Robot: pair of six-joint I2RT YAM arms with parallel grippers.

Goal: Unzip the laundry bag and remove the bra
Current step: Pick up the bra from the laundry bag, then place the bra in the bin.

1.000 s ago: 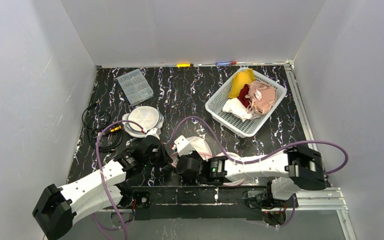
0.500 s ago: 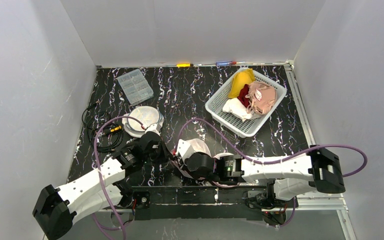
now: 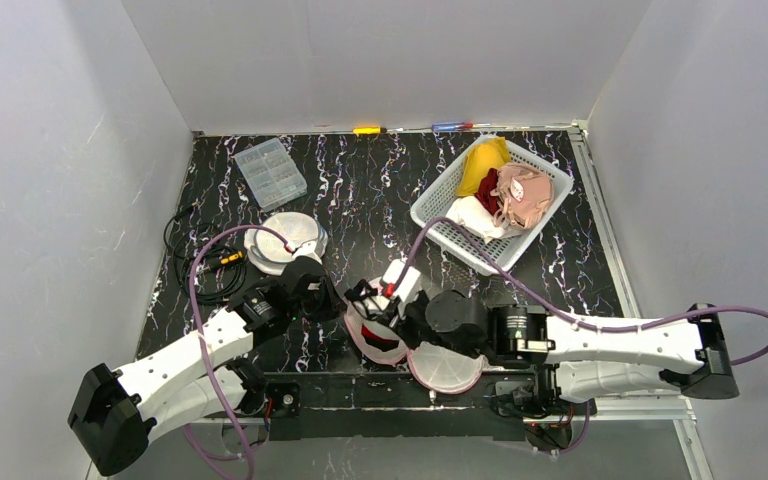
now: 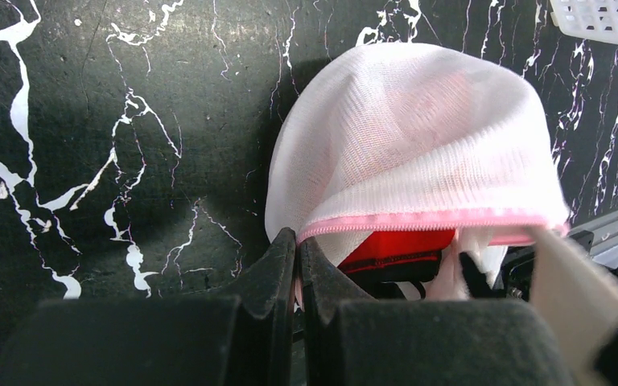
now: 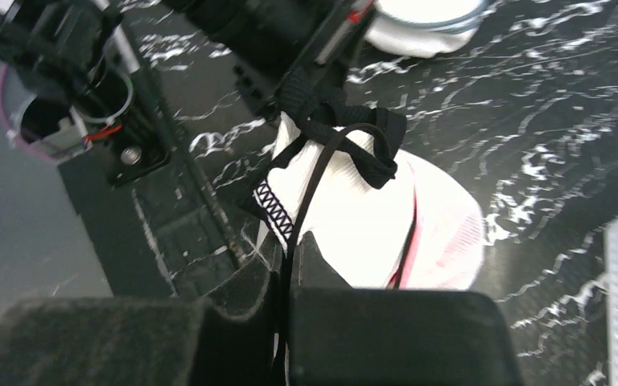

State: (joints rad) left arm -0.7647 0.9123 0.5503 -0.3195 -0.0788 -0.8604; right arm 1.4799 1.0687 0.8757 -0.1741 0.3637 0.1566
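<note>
The left arm (image 3: 190,355) slants up from its base to the left side of the bag (image 4: 410,137). There the left gripper (image 4: 298,237) is closed, fingers pressed together on the bag's pink-edged rim. The right arm (image 3: 610,340) lies stretched out low on the bag's right side, its wrist reaching the bag. The right gripper (image 5: 288,241) is closed on a thin black strap (image 5: 314,173) just above the bag.

Mid table (image 3: 360,190) free; basket (image 3: 438,224) R, dish stack (image 3: 282,240) L of bag (image 3: 370,343).
</note>
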